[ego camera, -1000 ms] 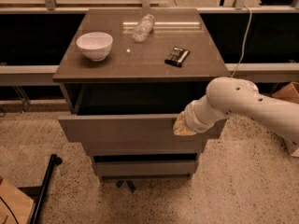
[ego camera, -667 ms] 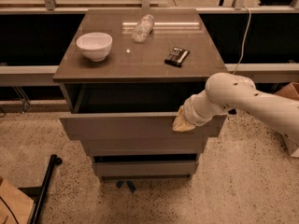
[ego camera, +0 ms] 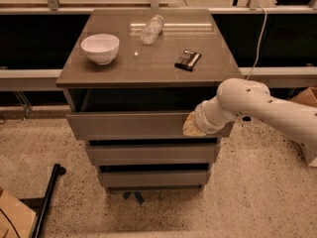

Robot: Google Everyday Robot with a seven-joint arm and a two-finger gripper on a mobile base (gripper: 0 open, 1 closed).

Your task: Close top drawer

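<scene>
The top drawer (ego camera: 129, 125) is the uppermost of three in a grey-brown cabinet. It stands partly open, its plain flat front out past the cabinet top, with a dark gap above it. My gripper (ego camera: 190, 128) is at the end of the white arm (ego camera: 267, 105) coming in from the right. It presses against the right part of the drawer front. The two lower drawers (ego camera: 148, 155) sit below, stepped further in.
On the cabinet top (ego camera: 148, 68) stand a white bowl (ego camera: 100, 48), a lying clear plastic bottle (ego camera: 151, 29) and a dark snack packet (ego camera: 188, 60). A black stand leg (ego camera: 49, 195) lies on the speckled floor at the left. A railing and dark panels run behind.
The drawer front has moved in toward the cabinet, and the gap above it is narrower. My gripper has moved with it, staying on the front's right part.
</scene>
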